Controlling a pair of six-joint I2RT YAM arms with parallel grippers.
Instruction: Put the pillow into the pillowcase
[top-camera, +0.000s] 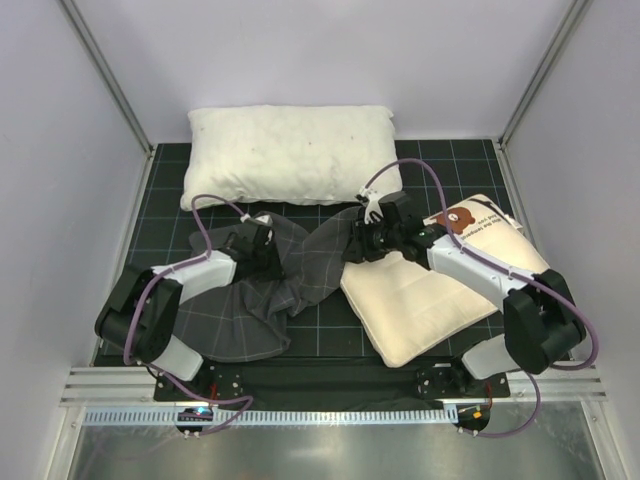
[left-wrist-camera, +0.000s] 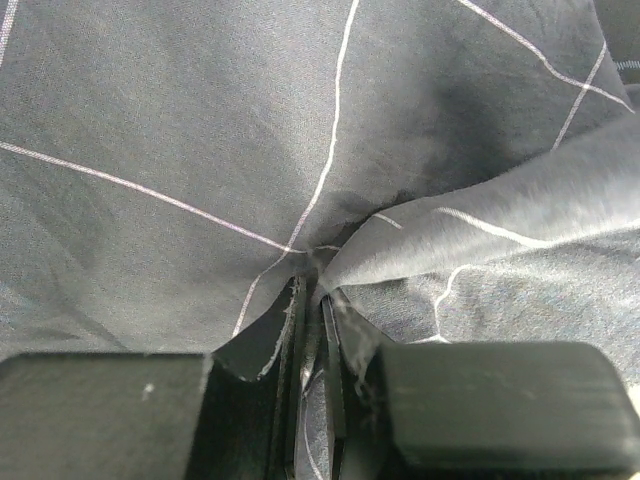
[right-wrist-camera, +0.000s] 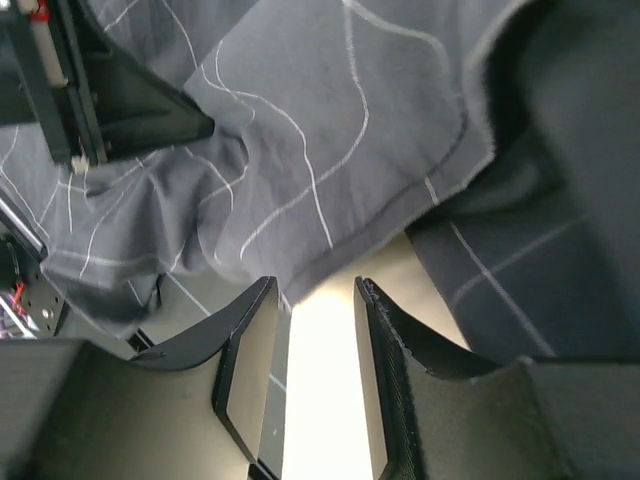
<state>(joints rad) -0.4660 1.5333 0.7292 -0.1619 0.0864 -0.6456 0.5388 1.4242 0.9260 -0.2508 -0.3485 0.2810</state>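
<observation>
Top view: pillowcase (top-camera: 250, 300) lies crumpled at centre-left on the mat (top-camera: 460, 165). It looks limp and flat, so probably empty. Pillow (top-camera: 420, 300) lies flat to its right, outside the case, with the white pillow (top-camera: 290, 155) behind. Left gripper (top-camera: 262, 245) is on the case's upper fold. Right gripper (top-camera: 362, 245) is at the case's right flap, by the pillow's corner.

Left wrist: left gripper (left-wrist-camera: 312, 300) is clenched on a pinch of pillowcase (left-wrist-camera: 200, 120). The cloth is thin and soft, bunches easily and likely slips.

Right wrist: right gripper (right-wrist-camera: 315, 290) has its jaws apart with nothing between them, just short of the pillowcase (right-wrist-camera: 330, 120) hem. Pillow (right-wrist-camera: 320, 400) shows below. Best hold is probably one hem layer, to open the mouth. The pillow looks light and squashy; take it by a corner.
</observation>
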